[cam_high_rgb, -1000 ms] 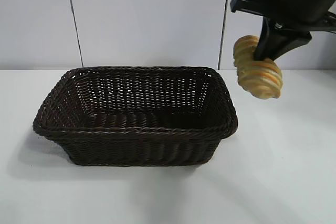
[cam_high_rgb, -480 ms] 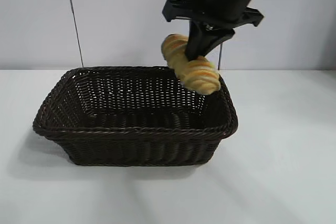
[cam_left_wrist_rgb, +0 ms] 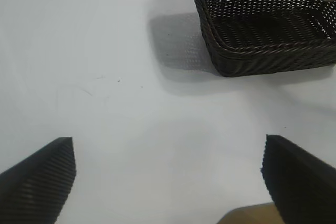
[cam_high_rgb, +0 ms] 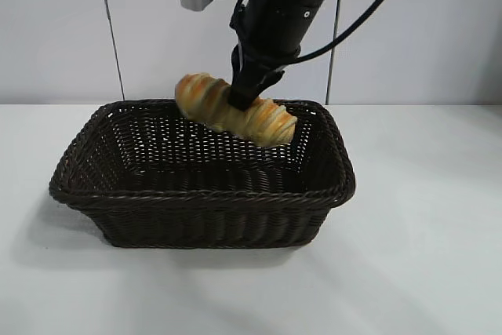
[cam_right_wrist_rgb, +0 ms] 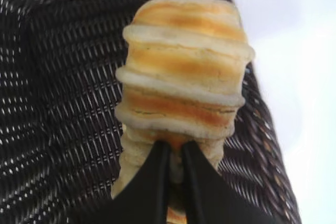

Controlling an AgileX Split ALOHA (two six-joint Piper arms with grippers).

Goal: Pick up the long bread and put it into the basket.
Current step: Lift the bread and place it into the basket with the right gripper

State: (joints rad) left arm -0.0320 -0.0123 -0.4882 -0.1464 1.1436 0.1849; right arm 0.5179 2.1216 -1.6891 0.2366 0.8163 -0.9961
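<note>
One grip: right gripper (cam_high_rgb: 245, 93) clenched on the long bread (cam_high_rgb: 235, 109) mid-length, and it hangs tilted.
Place: above the basket (cam_high_rgb: 196, 194), near its back rim, for lowering.
Left gripper (cam_left_wrist_rgb: 168, 174): released, parked off the basket.

The basket (cam_high_rgb: 204, 194) is dark woven wicker with a braided rim and a faint sheen, the long bread (cam_high_rgb: 205, 100) above its rear rim looks matt and ribbed, and the table (cam_high_rgb: 423, 256) under the basket is smooth, matt white.
</note>
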